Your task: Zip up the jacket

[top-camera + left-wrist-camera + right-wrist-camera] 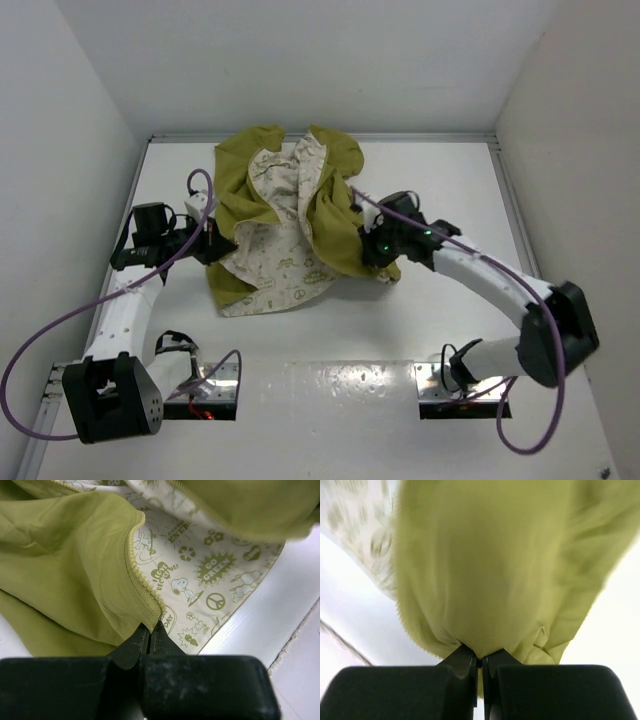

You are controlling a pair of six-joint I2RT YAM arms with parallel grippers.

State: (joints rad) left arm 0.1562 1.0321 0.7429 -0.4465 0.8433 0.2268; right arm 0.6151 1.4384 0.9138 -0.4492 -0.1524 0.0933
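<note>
The olive-yellow jacket [285, 215] lies crumpled and open in the middle of the table, its cream printed lining [285, 262] facing up. My left gripper [212, 243] is shut on the jacket's left front edge; in the left wrist view the gripper [151, 626] pinches the bottom corner beside the zipper teeth [134, 565]. My right gripper [372, 255] is shut on the jacket's right side, and the right wrist view shows that gripper [480, 656] clamping a bunched fold of olive fabric [490, 565] with a toothed zipper edge [406, 625] hanging at the left.
White walls enclose the table [330, 340] on the left, back and right. A purple cable [60, 330] loops beside the left arm, and another one [545, 400] trails by the right arm's base.
</note>
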